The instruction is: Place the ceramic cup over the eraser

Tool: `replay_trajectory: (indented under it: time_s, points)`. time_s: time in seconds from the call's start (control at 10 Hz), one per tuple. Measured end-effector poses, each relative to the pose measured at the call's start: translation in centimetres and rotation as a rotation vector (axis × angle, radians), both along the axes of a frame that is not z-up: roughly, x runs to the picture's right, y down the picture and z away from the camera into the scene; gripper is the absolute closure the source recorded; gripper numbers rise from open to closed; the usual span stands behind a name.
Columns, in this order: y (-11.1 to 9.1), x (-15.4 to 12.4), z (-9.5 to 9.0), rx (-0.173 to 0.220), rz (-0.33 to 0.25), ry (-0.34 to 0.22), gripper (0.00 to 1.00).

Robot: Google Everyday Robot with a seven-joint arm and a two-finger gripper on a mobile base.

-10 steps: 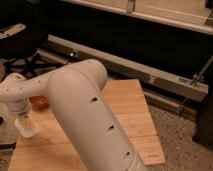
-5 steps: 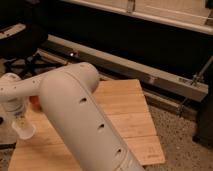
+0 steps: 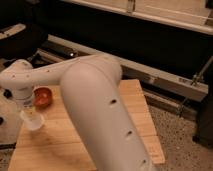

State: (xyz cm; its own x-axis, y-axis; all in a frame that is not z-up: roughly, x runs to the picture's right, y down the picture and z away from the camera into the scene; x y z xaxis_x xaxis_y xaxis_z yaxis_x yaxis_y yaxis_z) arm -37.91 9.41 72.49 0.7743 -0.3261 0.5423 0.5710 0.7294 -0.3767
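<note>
- The arm [image 3: 95, 110] is off-white all over, built of smooth, rounded shells with a soft sheen.
- Its nearest link [image 3: 102, 130] is a thick, bulging cylinder with small dark round recesses spaced in a line down its side.
- A slimmer forearm [image 3: 50, 75] carries a row of tiny dark dots along its length.
- The wrist housing [image 3: 19, 86] is a rounded white drum, dotted likewise.
- The gripper [image 3: 29, 114] sits just below that wrist, at the far left of the view, pale like the rest.

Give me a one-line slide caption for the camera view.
White robot arm reaches across a wooden table, its gripper at the ceramic cup near the left edge, beside an orange bowl.
</note>
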Motion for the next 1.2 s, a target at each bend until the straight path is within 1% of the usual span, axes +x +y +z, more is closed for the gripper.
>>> replay_trajectory:
  time_s: [0.2,0.3,0.4,0.6,0.7,0.9,1.0,1.1,1.2]
  points:
    - [-1.2,5.1,-0.8,0.03,0.079,0.021,1.0]
    - [-1.7,7.2,-1.3,0.043,0.111,0.03,1.0]
    - [-2.5,9.2,-2.2,0.065,0.151,0.033,1.0]
    - [-5.2,12.6,-5.0,0.132,0.227,0.016,1.0]
    - [-6.9,14.6,-7.0,0.179,0.255,0.016,1.0]
    - [-8.4,16.8,-9.5,0.229,0.258,0.045,1.0]
    - [-9.1,18.1,-10.7,0.244,0.259,0.069,1.0]
    - [-9.3,19.1,-11.8,0.245,0.256,0.091,1.0]
    - [-9.3,19.7,-12.8,0.233,0.25,0.116,1.0]
